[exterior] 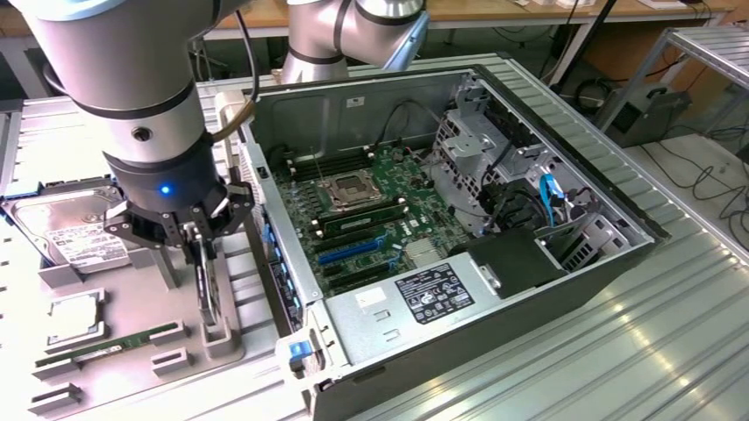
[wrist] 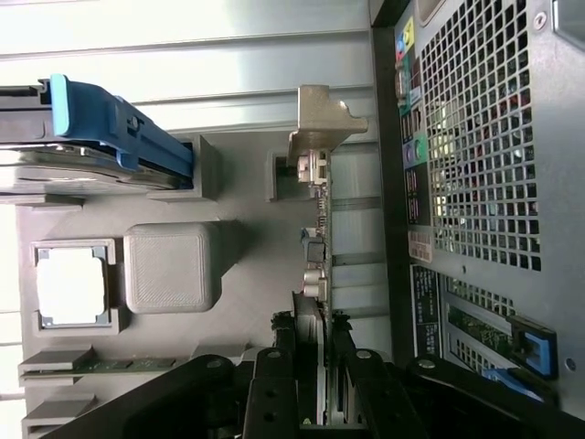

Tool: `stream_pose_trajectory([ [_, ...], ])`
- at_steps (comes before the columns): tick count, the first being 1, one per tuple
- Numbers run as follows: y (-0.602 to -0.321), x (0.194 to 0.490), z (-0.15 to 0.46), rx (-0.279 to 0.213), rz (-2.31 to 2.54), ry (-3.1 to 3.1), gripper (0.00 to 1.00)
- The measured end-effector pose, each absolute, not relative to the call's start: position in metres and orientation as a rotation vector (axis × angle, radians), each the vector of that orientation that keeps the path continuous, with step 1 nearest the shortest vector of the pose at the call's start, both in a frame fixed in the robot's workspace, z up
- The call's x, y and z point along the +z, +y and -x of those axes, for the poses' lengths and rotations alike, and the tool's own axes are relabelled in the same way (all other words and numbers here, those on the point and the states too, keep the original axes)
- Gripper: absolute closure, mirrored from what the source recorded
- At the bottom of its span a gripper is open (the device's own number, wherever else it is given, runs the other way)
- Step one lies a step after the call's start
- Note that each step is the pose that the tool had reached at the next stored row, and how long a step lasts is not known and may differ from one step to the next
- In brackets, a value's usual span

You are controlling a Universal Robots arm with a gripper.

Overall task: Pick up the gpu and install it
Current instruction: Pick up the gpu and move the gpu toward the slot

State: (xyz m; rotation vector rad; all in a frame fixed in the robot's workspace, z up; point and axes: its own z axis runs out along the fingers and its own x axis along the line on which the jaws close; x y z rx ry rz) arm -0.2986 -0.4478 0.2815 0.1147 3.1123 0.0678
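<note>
Wrist view: the gripper (wrist: 313,357) has its jaws closed on the upper edge of the gpu (wrist: 314,265), which stands on edge in the grey parts tray (wrist: 251,274) beside the computer case (wrist: 475,183), long axis running away from the fingers toward its metal bracket (wrist: 322,123).

I look down on a ribbed, silvery metal worktop (exterior: 609,351) that throws back strong glare in pale streaks. A wooden bench (exterior: 492,12) runs along the back. On the exterior view's right stands a grey metal frame (exterior: 702,39). A dark box (exterior: 641,112) sits just beside it on the floor (exterior: 728,132), where loose black cables (exterior: 702,171) trail.
</note>
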Motion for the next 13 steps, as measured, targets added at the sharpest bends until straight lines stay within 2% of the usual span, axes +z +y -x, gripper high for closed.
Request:
stream_pose_trajectory([
  [13,-0.4478,0.2885,0.2986,0.068,-0.115,3.112,0.74],
])
